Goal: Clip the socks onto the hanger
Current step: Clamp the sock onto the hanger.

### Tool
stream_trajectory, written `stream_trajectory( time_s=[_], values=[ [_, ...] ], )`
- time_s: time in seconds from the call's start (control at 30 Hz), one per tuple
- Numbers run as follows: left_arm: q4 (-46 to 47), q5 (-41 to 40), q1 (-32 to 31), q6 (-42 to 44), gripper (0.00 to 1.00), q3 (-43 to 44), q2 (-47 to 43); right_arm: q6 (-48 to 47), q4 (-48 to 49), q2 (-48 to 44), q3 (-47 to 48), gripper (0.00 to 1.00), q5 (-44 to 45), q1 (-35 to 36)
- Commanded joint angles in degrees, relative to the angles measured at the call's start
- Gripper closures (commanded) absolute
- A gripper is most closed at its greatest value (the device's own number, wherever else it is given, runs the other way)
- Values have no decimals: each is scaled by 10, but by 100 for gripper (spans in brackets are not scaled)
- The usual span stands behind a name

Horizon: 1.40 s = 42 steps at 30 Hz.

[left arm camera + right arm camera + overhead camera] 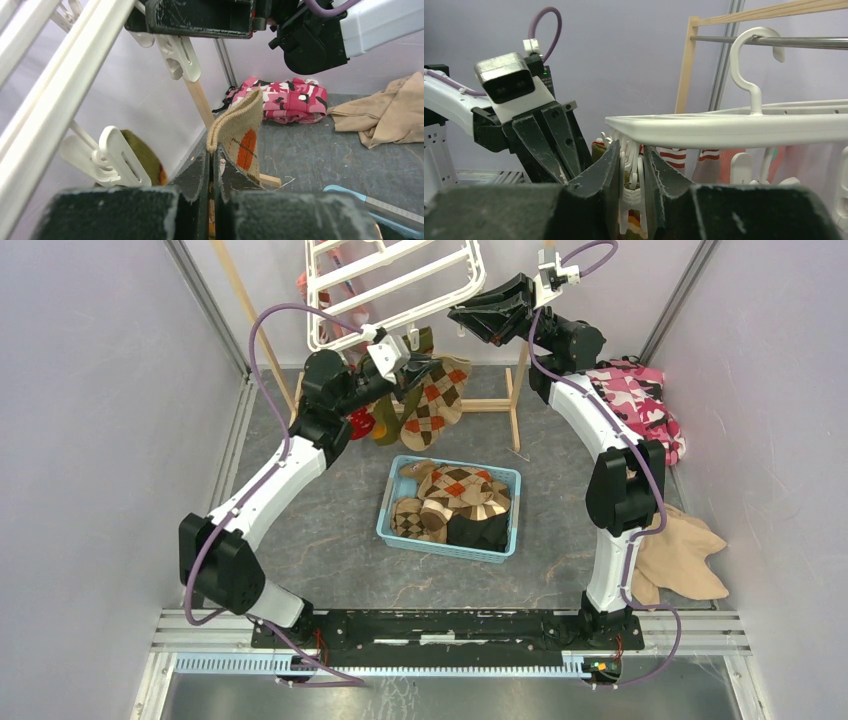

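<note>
Left wrist shows ribbed tan knit sock [239, 125], orange diamond.

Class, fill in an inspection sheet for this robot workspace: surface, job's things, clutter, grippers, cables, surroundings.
Surface: dark grey table, mottled.
Job's things: white hanger on wooden stand; socks piled in blue basket.
Clutter: pink camouflage cloth, beige cloth, right side.
Grippers: left gripper shut on tan argyle sock; right gripper shut on hanger clip.
Cables: purple cables loop along both arms.
Surroundings: lilac walls on three sides.
</note>
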Motion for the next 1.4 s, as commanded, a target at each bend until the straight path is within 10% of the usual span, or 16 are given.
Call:
stream_trajectory(
  time_s=[0.0, 1.37],
  values=[
    [41, -12, -1, -51, 98, 35, 29, 20, 32, -17, 19, 97, -18, 2],
    [127, -106, -12, -210, 98, 72, 76, 15, 20, -14, 12, 97, -21, 9]
  ],
)
